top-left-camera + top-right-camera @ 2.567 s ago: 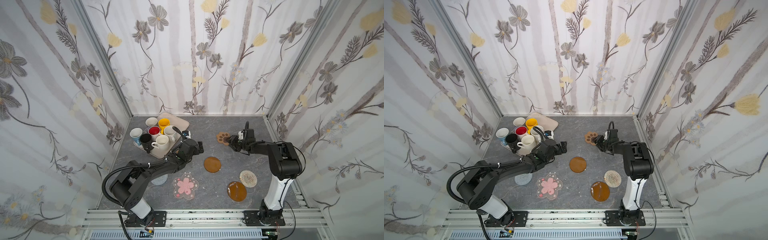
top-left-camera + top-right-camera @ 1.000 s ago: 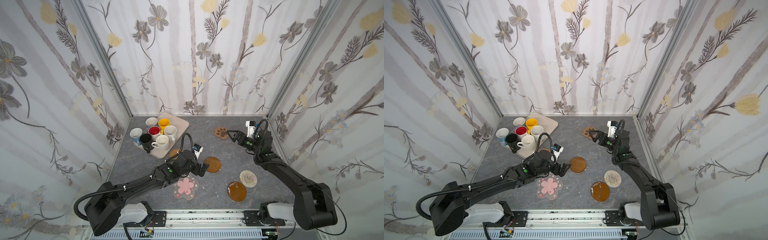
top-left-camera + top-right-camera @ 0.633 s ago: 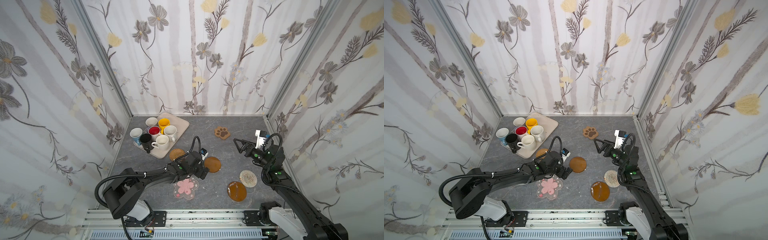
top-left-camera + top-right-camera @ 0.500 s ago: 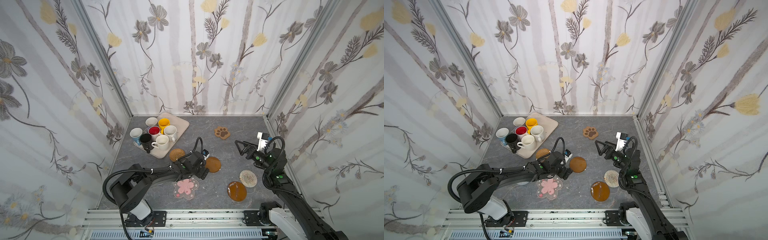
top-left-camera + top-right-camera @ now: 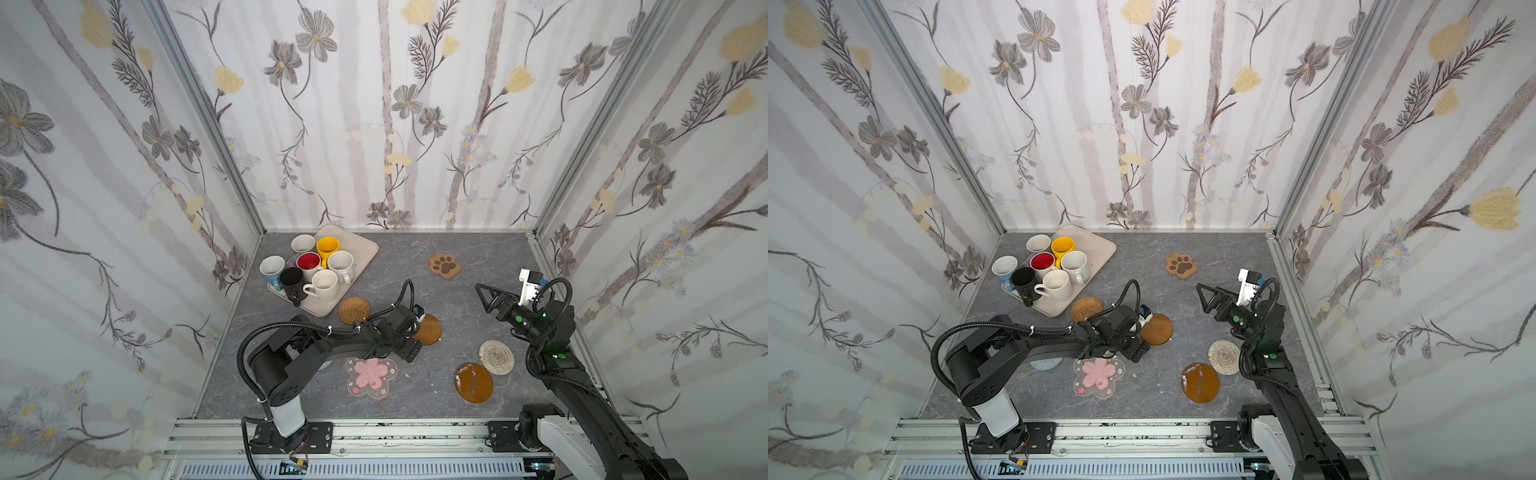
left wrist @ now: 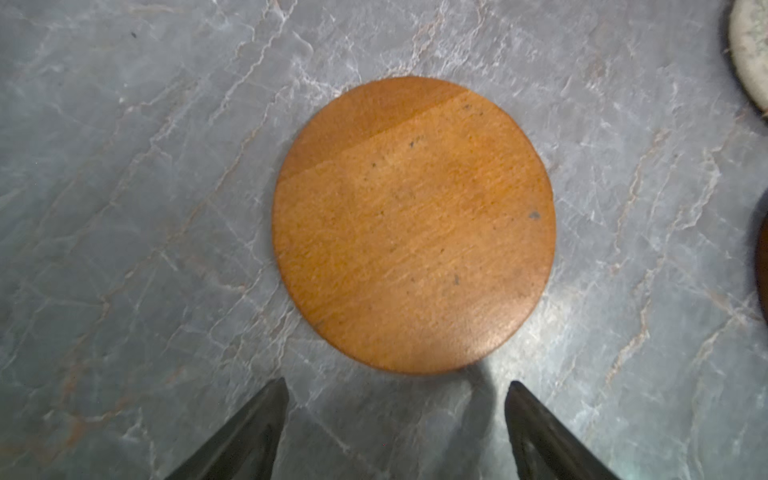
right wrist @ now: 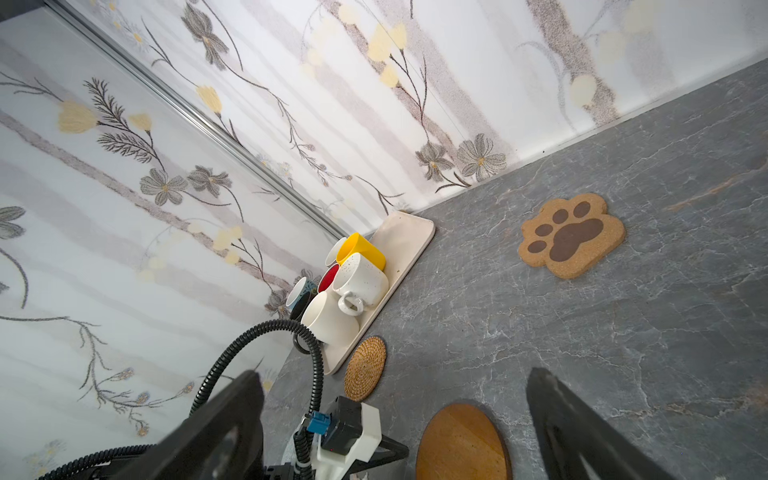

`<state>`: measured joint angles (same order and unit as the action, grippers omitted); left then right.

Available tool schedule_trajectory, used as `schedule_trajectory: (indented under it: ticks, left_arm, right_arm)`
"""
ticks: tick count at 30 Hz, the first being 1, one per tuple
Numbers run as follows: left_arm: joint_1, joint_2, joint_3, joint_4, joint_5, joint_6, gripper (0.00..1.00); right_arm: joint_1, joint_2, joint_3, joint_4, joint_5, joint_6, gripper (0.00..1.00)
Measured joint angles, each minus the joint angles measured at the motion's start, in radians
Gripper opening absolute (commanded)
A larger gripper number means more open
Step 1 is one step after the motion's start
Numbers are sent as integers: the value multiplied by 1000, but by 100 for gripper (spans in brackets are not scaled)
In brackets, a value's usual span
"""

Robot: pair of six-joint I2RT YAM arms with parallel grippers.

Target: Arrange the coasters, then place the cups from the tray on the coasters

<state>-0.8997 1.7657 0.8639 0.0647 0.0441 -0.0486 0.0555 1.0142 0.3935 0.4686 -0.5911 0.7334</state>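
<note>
My left gripper [image 6: 399,386] stands open, low over the table, its tips just short of a brown wooden round coaster [image 6: 413,224] [image 5: 430,330]. My right gripper [image 5: 484,297] [image 7: 395,376] hangs open and empty above the table, between the paw coaster [image 5: 444,265] and the beige woven coaster [image 5: 496,356]. The rattan coaster [image 5: 354,309] lies against the tray [image 5: 361,245]. Several cups stand on the tray, among them yellow [image 5: 328,246], black [image 5: 291,277] and cream [image 5: 324,282]. The pink blossom coaster [image 5: 371,376] and a darker wooden round [image 5: 473,382] lie near the front. The grey-blue coaster [image 5: 1045,365] peeks out under my left arm.
Flowered walls close in the back and both sides of the grey marbled table. An aluminium rail [image 5: 374,432] runs along the front edge. The left arm's cable loops up beside the rattan coaster.
My left gripper has slid right, up to the wooden round coaster. My right gripper has drawn back from the paw coaster toward the front right.
</note>
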Motion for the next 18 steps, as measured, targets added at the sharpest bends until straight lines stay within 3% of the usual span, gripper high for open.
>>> schedule_trajectory:
  ticks: [18]
  left_arm:
    - [-27, 267, 293, 97, 25, -36, 71]
  right_arm:
    - [-45, -48, -11, 15, -14, 31, 100]
